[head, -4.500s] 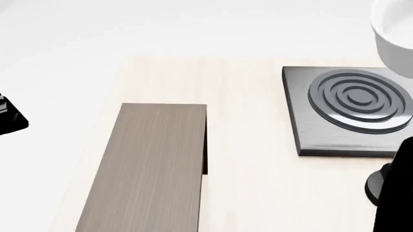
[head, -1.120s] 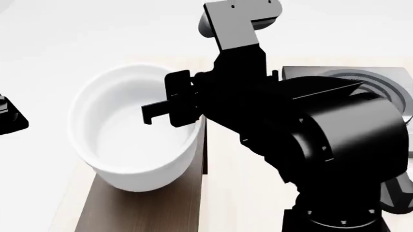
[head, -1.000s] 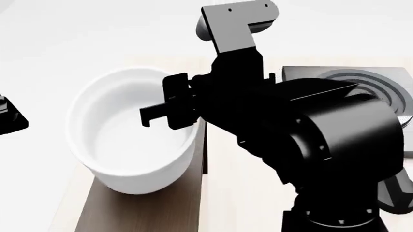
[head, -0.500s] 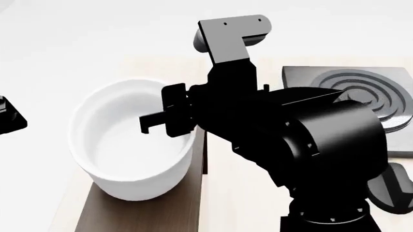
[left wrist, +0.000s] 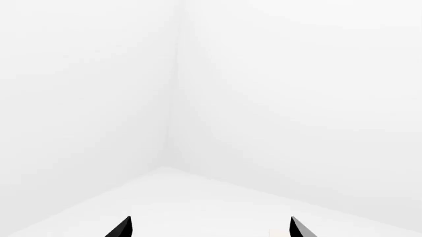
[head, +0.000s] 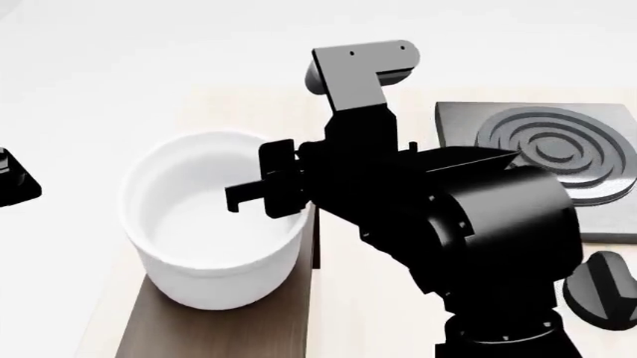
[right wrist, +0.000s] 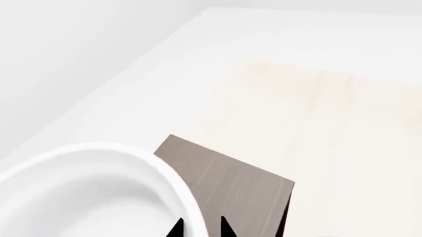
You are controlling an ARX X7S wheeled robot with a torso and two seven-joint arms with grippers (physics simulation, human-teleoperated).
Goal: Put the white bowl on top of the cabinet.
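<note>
The white bowl (head: 211, 242) stands upright over the far end of the cabinet (head: 224, 332), covering it; I cannot tell whether it rests on the top. My right gripper (head: 291, 198) is shut on the bowl's right rim, one finger inside and one outside. In the right wrist view the bowl's rim (right wrist: 168, 180) runs between the two fingertips (right wrist: 228, 228), with the cabinet's grey-brown top (right wrist: 240, 190) behind it. My left gripper (head: 15, 179) is far left, off the table, open and empty; its wrist view shows only white walls beyond the gripper (left wrist: 209, 228).
The dark-grey stove plate (head: 468, 138) with concentric rings lies at the right back of the pale wood table (head: 363, 298). A black round knob (head: 602, 287) sits in front of it. My right arm hides much of the table's middle.
Over the last seconds the right arm carried the bowl from the far right to over the cabinet. In the last half second the bowl shifted slightly right and stood more upright.
</note>
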